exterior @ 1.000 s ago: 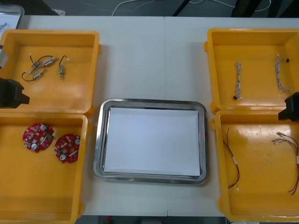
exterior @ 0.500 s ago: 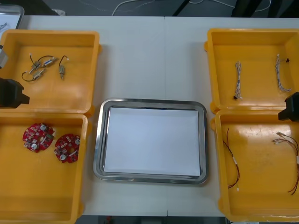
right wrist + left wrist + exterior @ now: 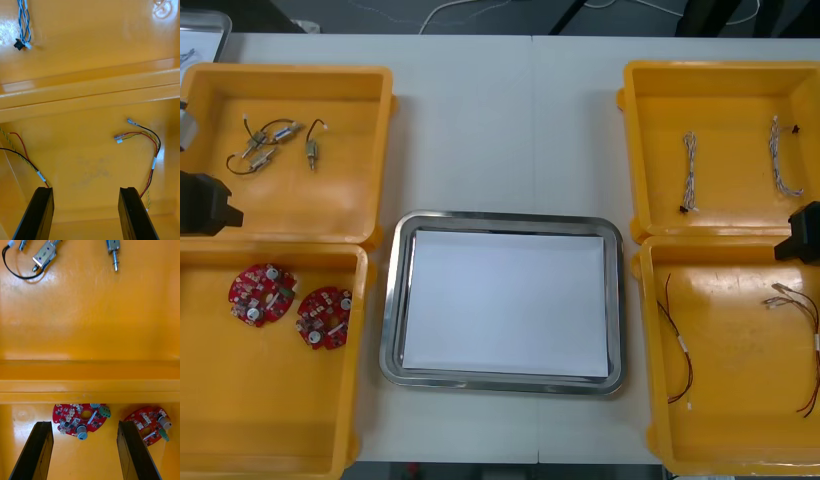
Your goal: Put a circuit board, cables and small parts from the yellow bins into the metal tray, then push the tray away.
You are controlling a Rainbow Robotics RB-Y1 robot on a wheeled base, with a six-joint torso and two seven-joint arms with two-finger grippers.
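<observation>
Left gripper [image 3: 84,424] shifted slightly; circuit board [image 3: 71,415] between its fingers.

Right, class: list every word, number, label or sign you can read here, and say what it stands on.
No text can be read.
Bins, tray: no print.
Boards: any markings are too small to read.
Left gripper, open by the boards, and right gripper, open by the red and yellow cables: no labels.
</observation>
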